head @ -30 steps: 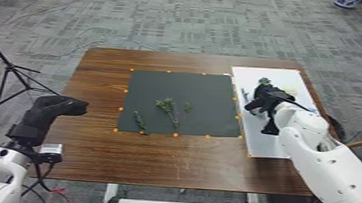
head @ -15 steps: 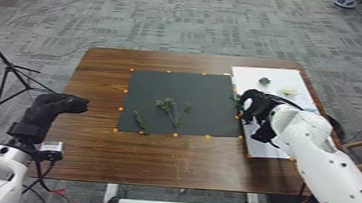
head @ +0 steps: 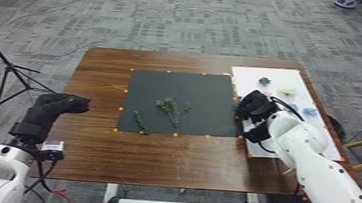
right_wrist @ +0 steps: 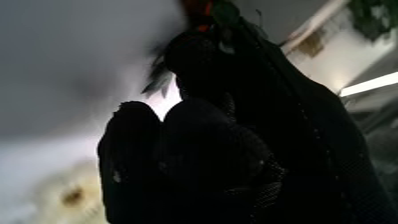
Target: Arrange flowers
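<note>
"Since you're on the head view, what lies on the black mat (head: 183,84)?"

"Two green sprigs I can count: a branching one (head: 168,107) at its middle and a slim one (head: 140,121) by its near left corner. A small tuft (head: 187,108) sits just beside the branching one; I can't tell if it's separate."

"And the blooms?"

"At least three, on the white board (head: 262,149) right of the mat: one green (head: 264,81), level with the mat's far edge, one cream (head: 287,91) farther right, one blue (head: 310,111) level with the mat's middle."

"Hands?"

"The right hand (head: 259,107) is at the mat's right edge, fingers curled round a leafy stem; that hand and its arm cover part of the board. The left hand (head: 60,104) is well left of the mat; its fingers are nearly closed."

"Anything else around?"

"One black tripod (head: 11,68), left of the mat beyond the table (head: 179,162), and orange marks round the mat's border."

"Now the right wrist view?"

"The right hand (right_wrist: 209,145) pinches the leafy stem (right_wrist: 226,13), an orange-red bit beside it. One cream bloom with a brown centre is near the hand."
</note>
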